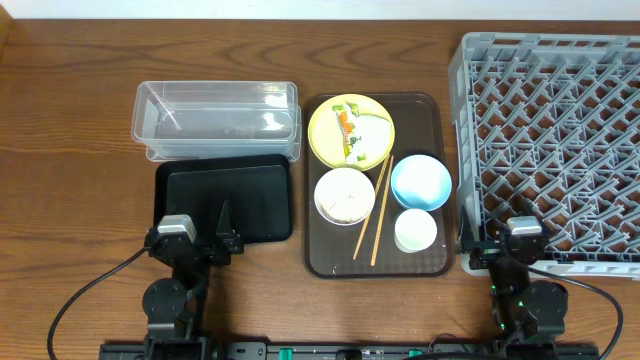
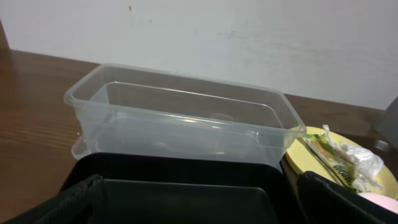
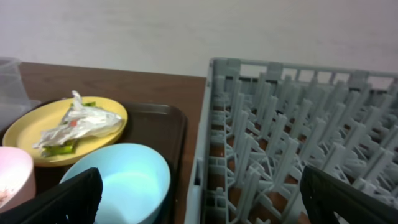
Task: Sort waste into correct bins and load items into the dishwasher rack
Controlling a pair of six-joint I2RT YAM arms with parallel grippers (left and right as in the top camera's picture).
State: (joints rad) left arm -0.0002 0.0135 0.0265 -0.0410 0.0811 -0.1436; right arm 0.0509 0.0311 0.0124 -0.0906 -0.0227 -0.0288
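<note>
The yellow plate (image 1: 351, 130) lies on the brown serving tray and carries the food wrapper (image 1: 345, 122) and the crumpled paper wad (image 1: 368, 135); both also show in the right wrist view, the wad (image 3: 78, 124) over the wrapper (image 3: 62, 148). The pink bowl (image 1: 345, 195) holds rice scraps. The blue bowl (image 1: 420, 182), white cup (image 1: 416, 231) and chopsticks (image 1: 375, 215) lie beside it. My left gripper (image 2: 199, 202) is open and empty over the black tray (image 1: 225, 200), facing the clear tub (image 2: 180, 118). My right gripper (image 3: 202, 199) is open and empty at the near left corner of the dishwasher rack (image 1: 550, 140).
The brown serving tray (image 1: 375, 265) sits between the black tray and the rack. The clear tub (image 1: 217, 118) stands behind the black tray, touching it. A pale wall rises behind the table.
</note>
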